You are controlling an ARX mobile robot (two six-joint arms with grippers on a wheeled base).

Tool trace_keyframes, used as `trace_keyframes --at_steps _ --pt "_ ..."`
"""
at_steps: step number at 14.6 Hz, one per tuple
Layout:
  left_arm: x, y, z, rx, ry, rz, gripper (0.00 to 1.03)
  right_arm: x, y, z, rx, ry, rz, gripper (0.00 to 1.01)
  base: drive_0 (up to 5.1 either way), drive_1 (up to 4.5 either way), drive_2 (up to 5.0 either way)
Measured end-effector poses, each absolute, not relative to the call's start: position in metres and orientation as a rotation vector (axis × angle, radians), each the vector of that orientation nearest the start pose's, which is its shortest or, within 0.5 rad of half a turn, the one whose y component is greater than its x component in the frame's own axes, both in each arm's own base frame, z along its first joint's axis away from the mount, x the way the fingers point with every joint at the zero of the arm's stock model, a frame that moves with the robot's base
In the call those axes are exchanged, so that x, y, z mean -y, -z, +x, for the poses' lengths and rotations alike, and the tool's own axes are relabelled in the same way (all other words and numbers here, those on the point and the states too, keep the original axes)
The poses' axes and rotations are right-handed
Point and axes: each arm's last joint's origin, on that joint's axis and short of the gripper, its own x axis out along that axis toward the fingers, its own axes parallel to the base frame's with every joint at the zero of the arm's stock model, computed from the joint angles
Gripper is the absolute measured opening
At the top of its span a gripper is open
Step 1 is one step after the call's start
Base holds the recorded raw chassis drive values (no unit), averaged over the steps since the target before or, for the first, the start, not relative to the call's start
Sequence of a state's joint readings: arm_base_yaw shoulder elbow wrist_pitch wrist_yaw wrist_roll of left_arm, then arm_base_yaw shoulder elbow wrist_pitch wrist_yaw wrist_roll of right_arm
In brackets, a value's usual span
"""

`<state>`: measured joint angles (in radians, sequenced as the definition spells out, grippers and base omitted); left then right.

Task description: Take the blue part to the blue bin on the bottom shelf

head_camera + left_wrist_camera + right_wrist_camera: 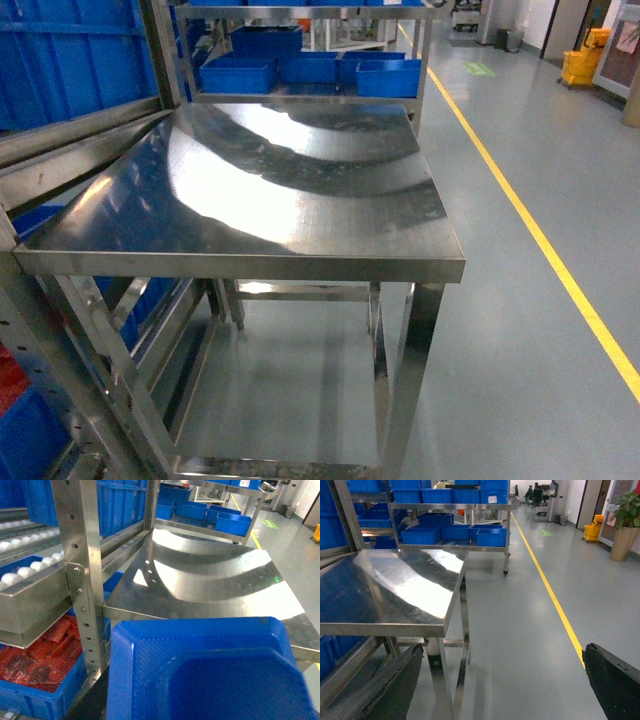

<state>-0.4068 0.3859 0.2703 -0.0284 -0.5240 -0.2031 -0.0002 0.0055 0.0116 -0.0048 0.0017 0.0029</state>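
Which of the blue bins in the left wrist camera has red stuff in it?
The blue bin at lower left, under the roller track beside the rack post. It holds red netted parts; the bins on the far cart show none.

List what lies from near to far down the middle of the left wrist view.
Blue part filling the bottom edge → steel table top → blue bins on a rack beyond the table → grey floor at the far right.
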Motion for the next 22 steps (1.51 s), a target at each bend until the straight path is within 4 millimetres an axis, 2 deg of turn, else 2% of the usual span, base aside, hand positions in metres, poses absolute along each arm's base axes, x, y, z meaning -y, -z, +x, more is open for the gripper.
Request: trace_keyframes --at_steps 22 --pt "0.0334 -0.2210 0.1135 -0.115 -0.128 -0.138 0.43 0.0000 -0.1666 0.0973 0.001 0.000 0.003 0.98 -4.9 2.55 2.5"
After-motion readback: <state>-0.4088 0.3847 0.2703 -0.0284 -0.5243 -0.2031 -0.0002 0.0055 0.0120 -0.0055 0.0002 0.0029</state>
